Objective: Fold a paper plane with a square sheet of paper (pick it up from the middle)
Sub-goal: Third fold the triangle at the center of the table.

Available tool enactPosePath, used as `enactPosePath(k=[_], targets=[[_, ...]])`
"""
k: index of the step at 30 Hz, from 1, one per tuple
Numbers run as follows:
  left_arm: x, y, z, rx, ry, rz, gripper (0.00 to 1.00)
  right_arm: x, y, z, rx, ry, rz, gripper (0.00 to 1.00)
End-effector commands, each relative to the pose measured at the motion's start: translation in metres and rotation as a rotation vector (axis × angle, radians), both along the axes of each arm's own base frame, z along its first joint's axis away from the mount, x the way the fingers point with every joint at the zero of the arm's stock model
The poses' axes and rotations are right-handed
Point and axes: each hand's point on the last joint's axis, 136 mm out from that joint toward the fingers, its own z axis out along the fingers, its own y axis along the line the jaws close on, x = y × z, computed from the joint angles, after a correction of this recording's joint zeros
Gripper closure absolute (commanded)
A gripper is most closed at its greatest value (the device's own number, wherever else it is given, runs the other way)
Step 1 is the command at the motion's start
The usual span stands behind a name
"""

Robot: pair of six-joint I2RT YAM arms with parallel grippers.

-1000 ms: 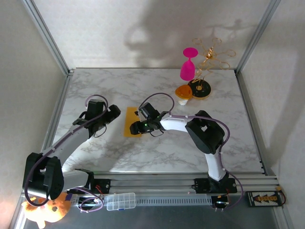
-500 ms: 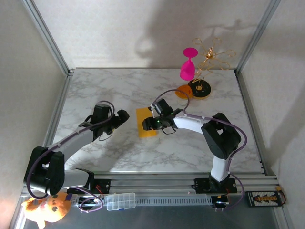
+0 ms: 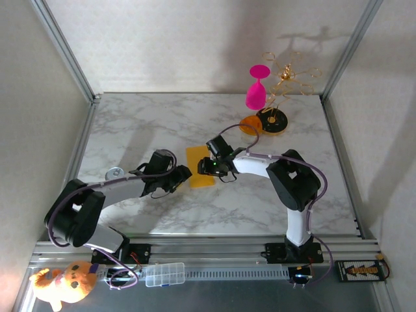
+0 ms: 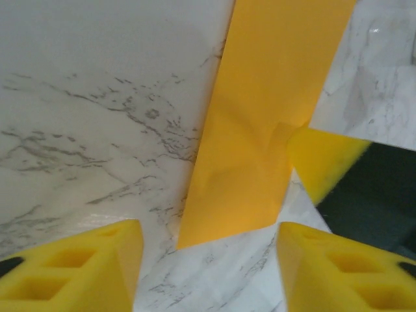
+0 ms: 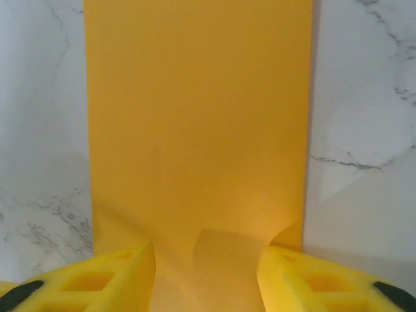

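Note:
The square sheet of paper [image 3: 199, 166] lies on the marble table as a folded yellow-orange rectangle [image 4: 260, 117], flat except for a slight buckle. My left gripper [image 3: 184, 174] sits low at its near-left corner. Its jaws [image 4: 208, 257] are open, with bare marble between them and the paper's corner just ahead. My right gripper [image 3: 209, 166] rests on the paper's right edge. Its yellow fingers [image 5: 91, 276] stand apart astride the paper [image 5: 195, 117], which bulges up between them; this gripper [image 5: 207, 263] is open. Both right fingertips touch the sheet.
At the back right stand a pink goblet [image 3: 256, 89], a gold wire stand [image 3: 286, 75], an orange-and-black disc [image 3: 272, 121] and a small orange-topped cup [image 3: 248, 125]. A metal ring [image 3: 116, 172] lies left. A plush toy [image 3: 62, 286] and clear box [image 3: 164, 274] sit below the table edge.
The paper and right gripper shifted right about a second ago, then stayed. The left arm swept right and down to the paper's corner, its jaws narrowing. The right jaws narrowed slightly.

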Motion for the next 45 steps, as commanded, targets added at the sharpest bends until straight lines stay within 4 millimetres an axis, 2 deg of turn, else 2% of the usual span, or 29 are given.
enactPosePath(k=[1, 7, 13, 22, 31, 37, 45], targets=[[0.002, -0.014, 0.001, -0.045, 0.008, -0.015, 0.49, -0.005, -0.012, -0.019, -0.05, 0.062, -0.04, 0.53], [0.001, -0.019, -0.01, -0.044, 0.043, -0.034, 0.56, -0.011, -0.017, -0.028, -0.052, 0.093, -0.042, 0.53], [0.005, -0.025, -0.011, -0.043, 0.035, -0.064, 0.67, -0.014, -0.013, -0.031, -0.032, 0.106, -0.02, 0.56], [0.01, -0.027, -0.017, -0.016, 0.038, -0.095, 0.7, -0.017, -0.015, -0.035, -0.031, 0.118, -0.018, 0.58], [0.032, -0.026, 0.0, -0.111, -0.025, -0.064, 0.72, -0.019, -0.018, -0.037, -0.04, 0.12, -0.016, 0.59], [0.039, -0.025, -0.006, -0.104, -0.015, -0.054, 0.77, -0.021, -0.02, -0.036, -0.033, 0.116, -0.016, 0.6], [0.054, -0.023, -0.005, -0.078, -0.036, -0.062, 0.8, -0.02, -0.023, -0.035, -0.033, 0.106, -0.013, 0.6]])
